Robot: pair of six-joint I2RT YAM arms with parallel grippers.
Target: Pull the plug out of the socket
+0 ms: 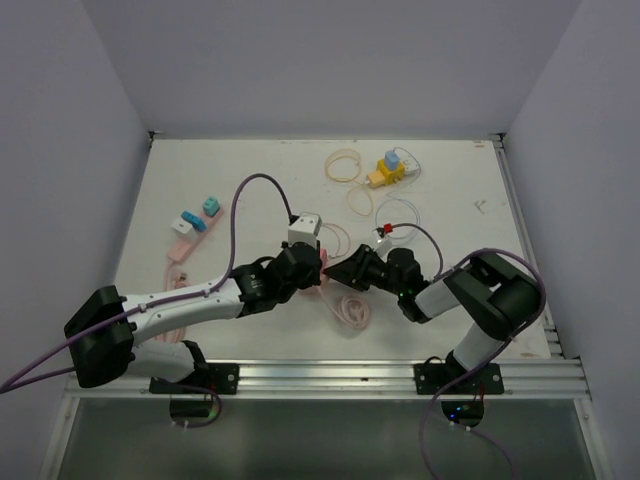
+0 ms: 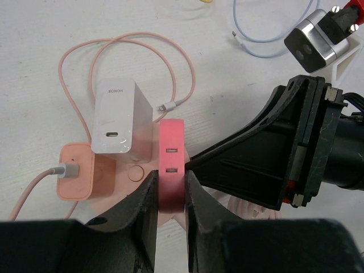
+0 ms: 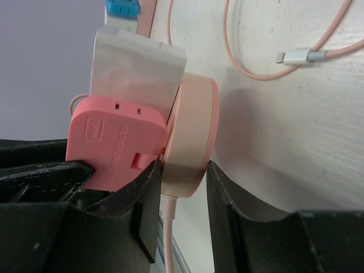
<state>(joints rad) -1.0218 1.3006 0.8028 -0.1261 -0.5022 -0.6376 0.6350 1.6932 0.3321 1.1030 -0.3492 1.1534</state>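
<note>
A pale pink round socket (image 3: 192, 128) lies mid-table with a white charger (image 2: 120, 119) and a red-pink plug (image 2: 170, 165) standing in it. A small pink plug with a cable (image 2: 74, 177) sits at its left side. My left gripper (image 2: 170, 196) is shut on the red-pink plug, one finger on each flat side. My right gripper (image 3: 182, 182) comes in from the right and clamps the socket's disc edge between its fingers, just below the red-pink plug (image 3: 116, 142). In the top view the two grippers (image 1: 312, 265) (image 1: 345, 270) meet at the pink socket.
A pink power strip with blue and white plugs (image 1: 192, 228) lies at the left. A yellow and blue adapter (image 1: 390, 170) and beige cable loops (image 1: 345, 165) lie at the back. A white cable (image 1: 400, 215) and a coiled pink cable (image 1: 352, 310) lie close by.
</note>
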